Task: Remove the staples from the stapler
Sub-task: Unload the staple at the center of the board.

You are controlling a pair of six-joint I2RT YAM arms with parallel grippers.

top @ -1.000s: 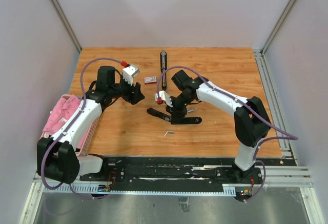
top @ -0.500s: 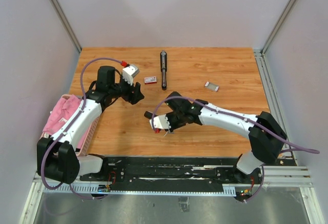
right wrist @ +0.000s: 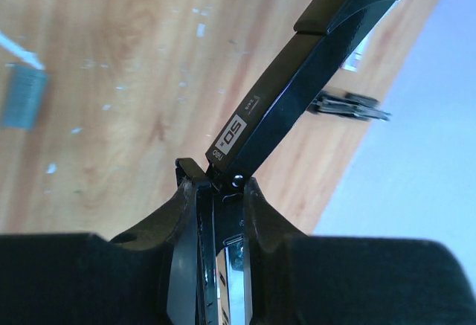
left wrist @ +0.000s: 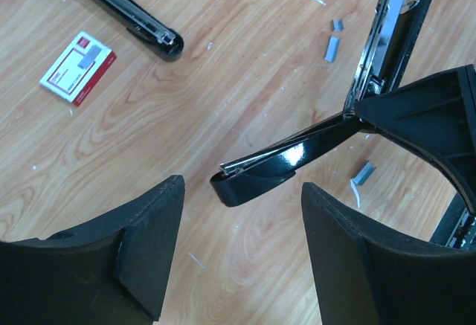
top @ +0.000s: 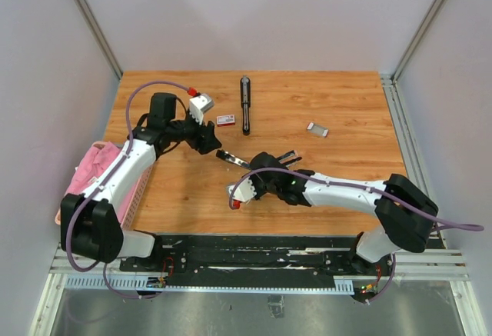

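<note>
The hinge end of the glossy black stapler is buried between the fingers of the right gripper, which is clamped tight on it. From the right wrist only the label-bearing arm is seen running up and away, and the rest is swallowed by the black fingers. The stapler is held splayed open over the wooden table. One arm is pointed toward the left gripper, and the metal magazine rail is swung the other way. Whether any staples are left inside that rail cannot be made out.

The left gripper is spread wide. The rounded tip of the stapler's arm is seen between its fingers with a gap on both sides, and nothing is pinched there.

Short silvery-grey metal staple strips are scattered on the wood just beside the rail. One more lies near the right gripper, close against its black body. In the right wrist view a strip is shown only as a blurred grey patch at the left edge. From above, the strips are too small to be picked out, and the stapler's middle is covered by the right arm.

A small red-and-white cardboard box lies flat near a second, long black stapler, which is cut off by the left wrist view's top edge. A small grey-white oblong lies well apart on the right, too small to identify. A pink cloth at the table's left edge is partly hidden by the left arm.
</note>
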